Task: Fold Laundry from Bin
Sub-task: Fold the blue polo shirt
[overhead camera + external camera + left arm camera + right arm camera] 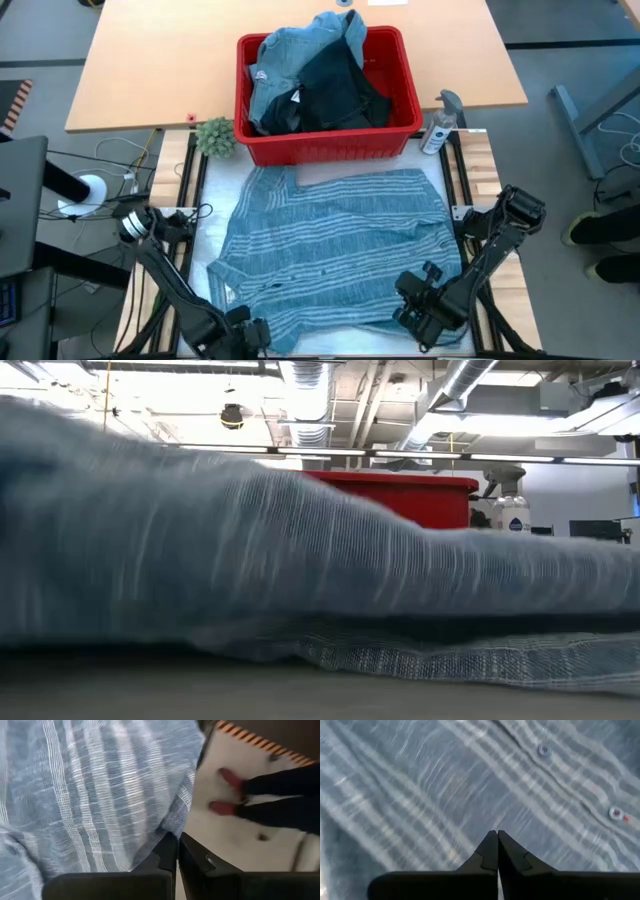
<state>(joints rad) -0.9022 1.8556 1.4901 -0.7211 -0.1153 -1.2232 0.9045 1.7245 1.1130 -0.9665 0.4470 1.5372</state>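
Left claw [176, 851]: pinched tight on the striped shirt's [335, 245] near edge.
Right claw [497, 849]: closed, tips just above the shirt's cloth.
Bin [330, 145]: beyond both claws.

The high camera looked steeply down over the pale worktop [300, 60]. The low one sat at surface level, close behind the blue-grey white-striped cotton shirt [250, 550]. Both wrist cameras hung just above that shirt.

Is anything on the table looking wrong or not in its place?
Nothing is spilled or damaged. The striped shirt lies spread but wrinkled, its near-left edge bunched, and clothes heap above the red bin rim.
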